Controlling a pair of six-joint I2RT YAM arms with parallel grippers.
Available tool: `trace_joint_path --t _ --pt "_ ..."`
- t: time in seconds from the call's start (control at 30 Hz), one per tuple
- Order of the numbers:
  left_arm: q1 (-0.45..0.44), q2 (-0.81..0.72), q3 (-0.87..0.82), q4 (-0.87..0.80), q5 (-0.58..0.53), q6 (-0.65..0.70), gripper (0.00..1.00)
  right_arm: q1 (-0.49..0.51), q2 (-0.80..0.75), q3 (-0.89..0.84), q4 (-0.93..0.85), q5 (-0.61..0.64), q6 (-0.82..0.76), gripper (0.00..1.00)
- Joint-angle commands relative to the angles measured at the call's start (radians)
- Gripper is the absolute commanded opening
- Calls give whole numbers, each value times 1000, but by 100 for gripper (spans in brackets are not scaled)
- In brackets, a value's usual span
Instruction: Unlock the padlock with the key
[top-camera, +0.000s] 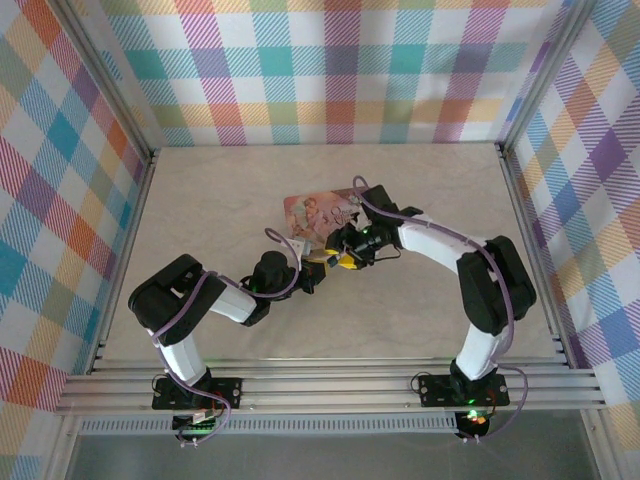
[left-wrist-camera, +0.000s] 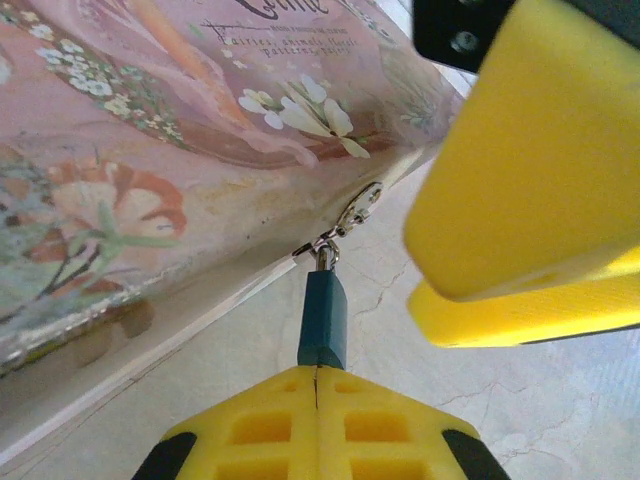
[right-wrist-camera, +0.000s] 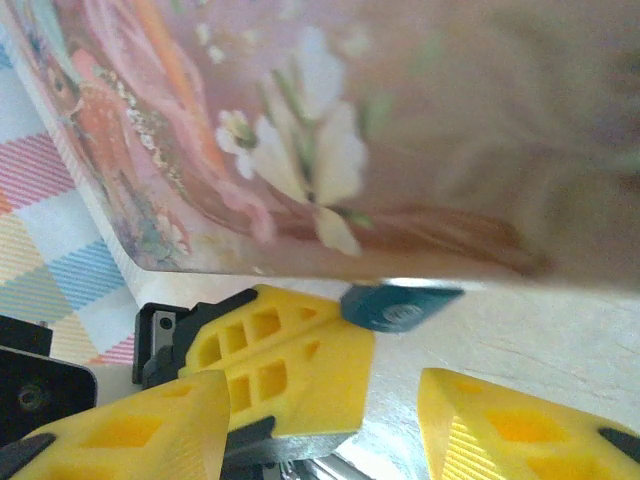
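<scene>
Two worries -- left gripper pinches the padlock by its bottom tip, so it could slip; right gripper, spread, might bump the box upper left.

top: overhead, far, facing down | wrists: low, close | shared: pink box, padlock

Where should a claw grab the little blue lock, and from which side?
Pinch the padlock by its flat blue sides at the free end, coming from the side away from the pink box. Its thin shackle is hooked to the box's clasp, so only the body sticks out.
</scene>
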Motion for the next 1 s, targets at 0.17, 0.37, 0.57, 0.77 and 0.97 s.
trace_joint_path --t 0.17,0.37,0.57,0.77,0.97 --pt "-12 -13 41 -4 27 -5 0 14 -49 -77 70 90 110 53" --pt "-11 -7 36 11 11 -47 0 15 -44 -133 136 98 156 55" --pt "-12 -1 30 20 7 -67 0 29 -35 -165 218 134 198 53" --pt "-11 -2 25 37 2 -91 0 34 -35 -177 216 160 213 51" --pt "-12 -1 21 41 -2 -98 0 41 -41 -213 204 164 238 53"
